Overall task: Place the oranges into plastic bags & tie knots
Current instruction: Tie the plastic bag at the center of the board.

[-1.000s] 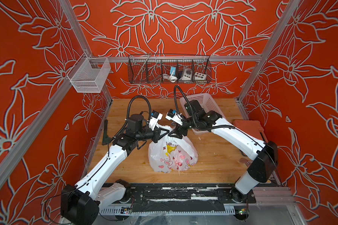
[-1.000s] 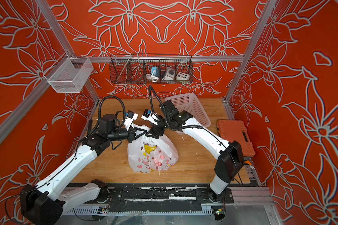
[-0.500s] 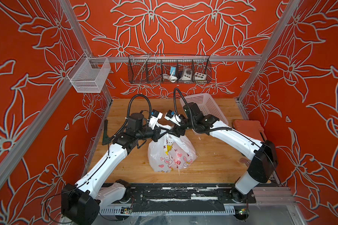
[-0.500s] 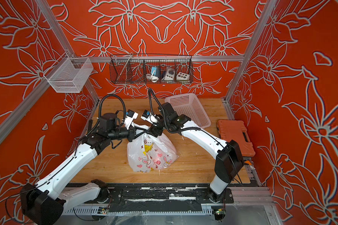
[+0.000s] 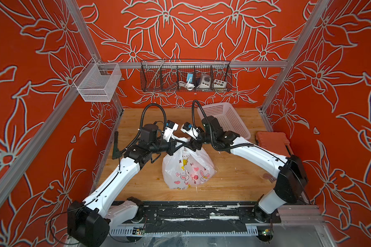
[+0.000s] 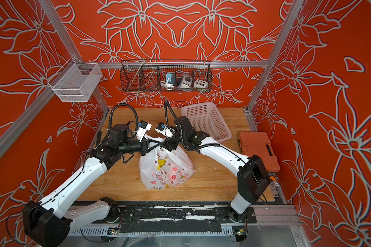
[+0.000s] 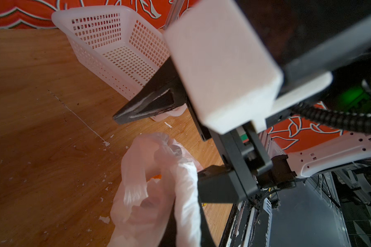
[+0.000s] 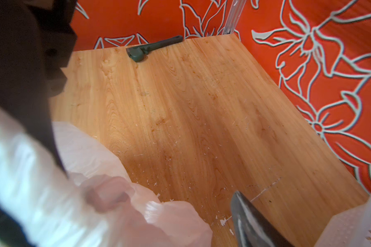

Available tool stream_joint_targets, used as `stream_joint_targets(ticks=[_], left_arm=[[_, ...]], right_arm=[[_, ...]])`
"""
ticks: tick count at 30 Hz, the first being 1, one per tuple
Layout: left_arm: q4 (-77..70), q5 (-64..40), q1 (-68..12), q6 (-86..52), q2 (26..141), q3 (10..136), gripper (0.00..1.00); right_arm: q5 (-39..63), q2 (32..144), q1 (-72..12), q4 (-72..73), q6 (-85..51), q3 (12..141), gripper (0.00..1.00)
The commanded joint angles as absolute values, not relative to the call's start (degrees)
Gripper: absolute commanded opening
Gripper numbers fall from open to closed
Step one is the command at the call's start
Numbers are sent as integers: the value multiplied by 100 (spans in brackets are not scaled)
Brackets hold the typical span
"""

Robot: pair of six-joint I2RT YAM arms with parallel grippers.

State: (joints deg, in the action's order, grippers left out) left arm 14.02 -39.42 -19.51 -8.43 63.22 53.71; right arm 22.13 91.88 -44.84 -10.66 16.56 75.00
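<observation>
Currently mid-table, nearer front edge: plastic bag [image 5: 186, 171], neck rising toward back edge. Left tool [image 5: 180, 146] pinched tight on twisted handle [image 7: 186, 186]; right tool [image 5: 189, 143] spread wide, nothing clamped, just beside it.

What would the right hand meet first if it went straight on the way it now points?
Most likely the plastic bag's bunched top, lying between the right hand's open fingers. Just behind it is the left hand, shut on the bag's handle; depth there is unclear.
</observation>
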Motion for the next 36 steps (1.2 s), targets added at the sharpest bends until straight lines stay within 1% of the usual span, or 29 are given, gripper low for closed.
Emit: stream_joint_targets(ticks=[1,3,8,10,14,16,18,19,22,24,27,29,32,36], left_arm=[[1216,-4257,-2074,-886,6250,5539,0],[1124,-4254,-2083,-961,6223,5477,0],[1002,-4263,-2089,-1077,6242,5415,0],[985,-4184,-2092,-1114,6234,5399,0],[703,-3853,-2105,-1481,6069,5212,0],[517,-3675,-2155,-1812,5927,5123,0],[244,-3472,-2279,-2169,5731,4982,0],[76,-3324,-2383,-2366,5621,4877,0],[-297,-2804,-2716,-2853,5292,4562,0],[-519,-2408,-2989,-3159,5169,4331,0],[-849,-1689,-3401,-3601,5031,4016,0],[-1025,-1217,-3669,-3899,4955,3839,0],[-1250,-829,-3857,-4187,4922,3508,0],[-1195,-672,-3867,-4280,5114,3164,0]], right_arm=[[1304,8963,-4605,-174,1546,7230,78],[1053,8787,-4714,337,1650,6898,80],[1039,8616,-4862,1252,1662,6437,82],[1067,8667,-4891,1524,1657,6364,81],[1199,8920,-4958,2131,1567,6362,75],[1377,9093,-4957,2213,1474,6515,69],[1603,9218,-4958,2376,1363,6628,58],[1725,9274,-4958,2493,1281,6654,50],[2065,9382,-4969,2781,1121,6697,32],[2233,9447,-4971,2922,1063,6742,26],[2480,9533,-4943,2842,1001,6957,12],[2709,9562,-4903,2734,911,7093,1],[3114,9552,-4862,2815,641,7019,0],[3217,9527,-4869,3602,81,6513,0]])
